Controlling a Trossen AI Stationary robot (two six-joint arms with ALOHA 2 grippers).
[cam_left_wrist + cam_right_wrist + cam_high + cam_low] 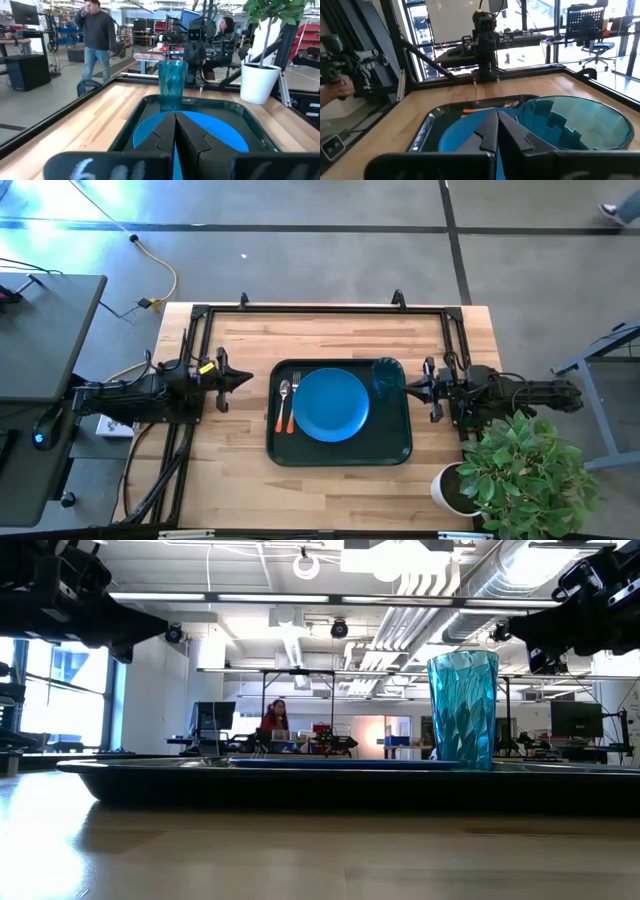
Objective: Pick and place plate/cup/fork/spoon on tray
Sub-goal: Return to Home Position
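Note:
The dark tray (340, 453) lies mid-table. On it lie the blue plate (330, 405), the teal cup (387, 376) upright at the far right corner, and the fork (293, 402) and spoon (283, 404) side by side at the left. My left gripper (245, 379) is shut and empty, above the table left of the tray. My right gripper (410, 388) is shut and empty, just right of the cup. The cup also shows in the low view (463, 708) and both wrist views (172, 85) (575, 125).
A potted plant (520, 470) in a white pot stands at the near right corner. A black frame (320, 310) runs along the table's far edge and sides. People show in the room beyond the table (97, 35).

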